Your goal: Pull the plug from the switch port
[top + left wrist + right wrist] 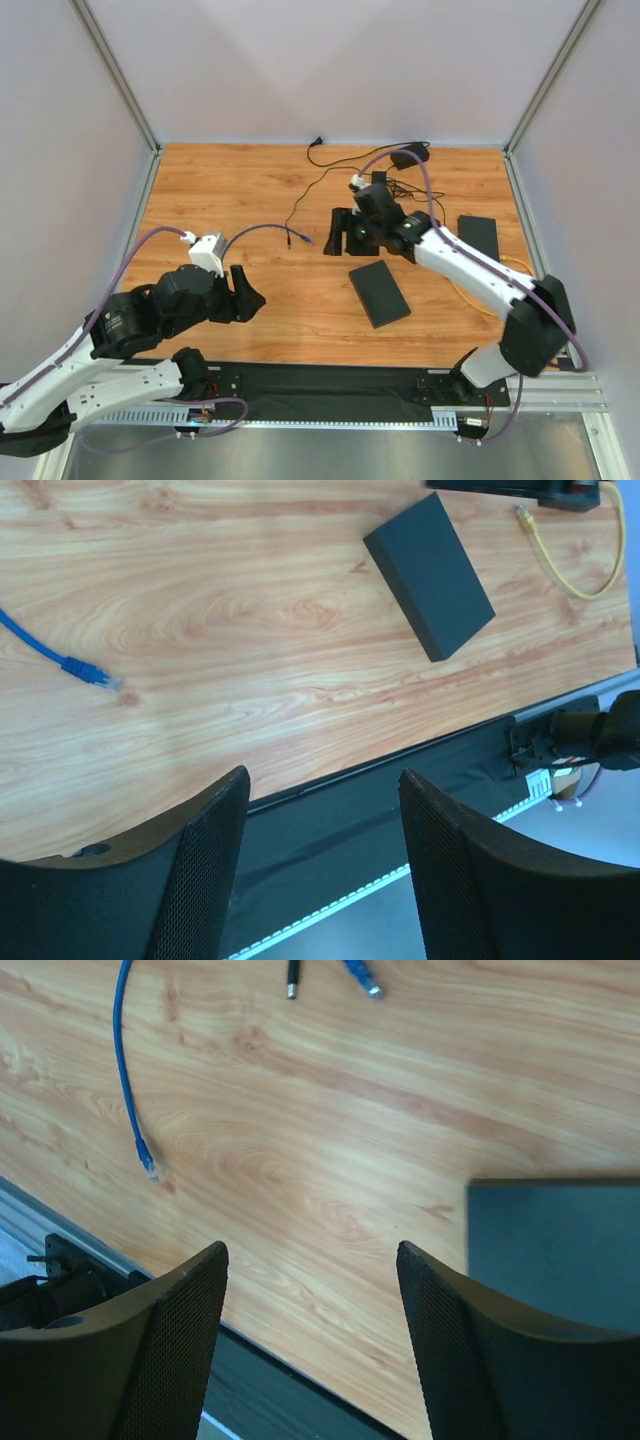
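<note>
The switch (380,293) is a flat black box lying on the wooden table (230,190). It sits a little right of the middle in the top picture. In the left wrist picture it is in the upper right (430,575). Its top and the sides that show are plain black. I cannot see its row of holes, and I cannot read any name on it. The right gripper (338,232) is up and to the left of the switch in the top picture. Its two fingers are spread apart with only bare wood showing between them (312,1260). The left gripper (245,293) is in the lower left. Its fingers are spread wide too, with nothing in them (320,800). A blue plug (303,240) lies loose on the wood just left of the right gripper, not touching the switch. The end of a thin black cable (289,240) lies just beside it. A squarer black slab (478,232) lies at the right, partly under the right arm. A yellow cable (590,570) curls near it. A small white tag (540,782) on the rail has marks too small to read.
</note>
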